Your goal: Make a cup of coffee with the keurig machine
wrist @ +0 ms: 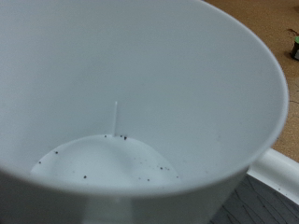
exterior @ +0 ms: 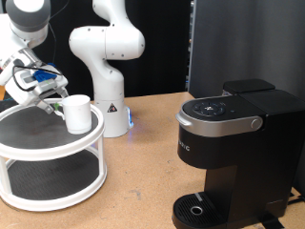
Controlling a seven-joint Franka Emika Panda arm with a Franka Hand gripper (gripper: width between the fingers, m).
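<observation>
The white cup (exterior: 76, 112) stands upright on the top tier of a round white stand (exterior: 29, 145) at the exterior view's left. My gripper (exterior: 50, 101) reaches down from the upper left and sits right against the cup's left side. In the wrist view the cup (wrist: 140, 84) fills almost the whole picture. Its inside is white and holds only a few dark specks on the bottom. No fingers show there. The black keurig machine (exterior: 235, 143) stands at the exterior view's right with its lid down and nothing on its round drip base (exterior: 197, 210).
The arm's white base (exterior: 105, 57) rises behind the stand, with a small blue light beside it. A dark panel stands behind the machine. Brown table (exterior: 143, 181) lies between the stand and the machine. The stand's white rim (wrist: 280, 177) shows in the wrist view.
</observation>
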